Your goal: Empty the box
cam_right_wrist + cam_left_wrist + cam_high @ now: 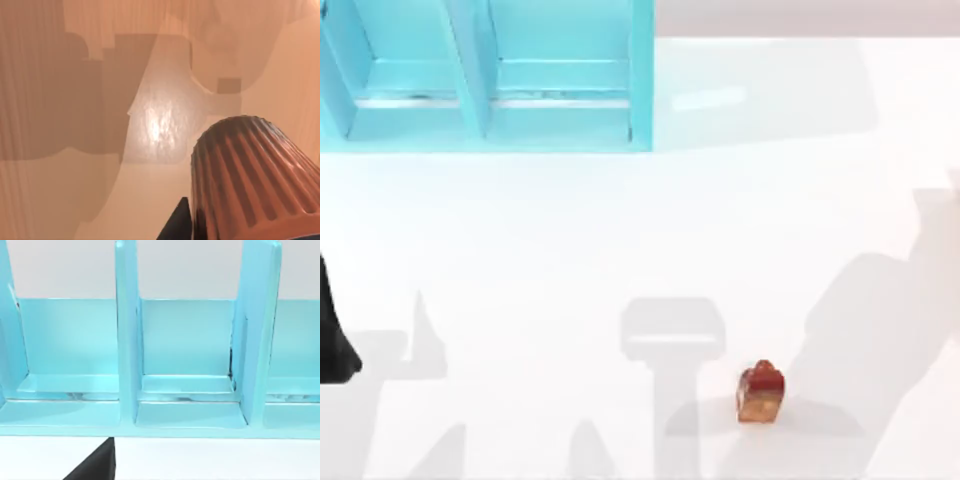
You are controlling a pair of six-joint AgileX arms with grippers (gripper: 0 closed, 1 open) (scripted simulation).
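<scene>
The box (642,70) is light blue with upright dividers and stands at the table's far left. In the left wrist view the box (125,340) faces me and its compartments look bare. A small red and orange object (760,392) sits on the white table near the front, right of centre. The right wrist view shows a ribbed reddish-brown object (255,175) very close, with a dark piece of my right gripper (176,225) beside it. Whether it is held I cannot tell. My left arm (330,340) sits at the table's left edge.
The white table (620,230) stretches between the box and the small object. Grey shadows of the arms fall across its front and right side. A dark part of the left gripper (95,465) shows below the box.
</scene>
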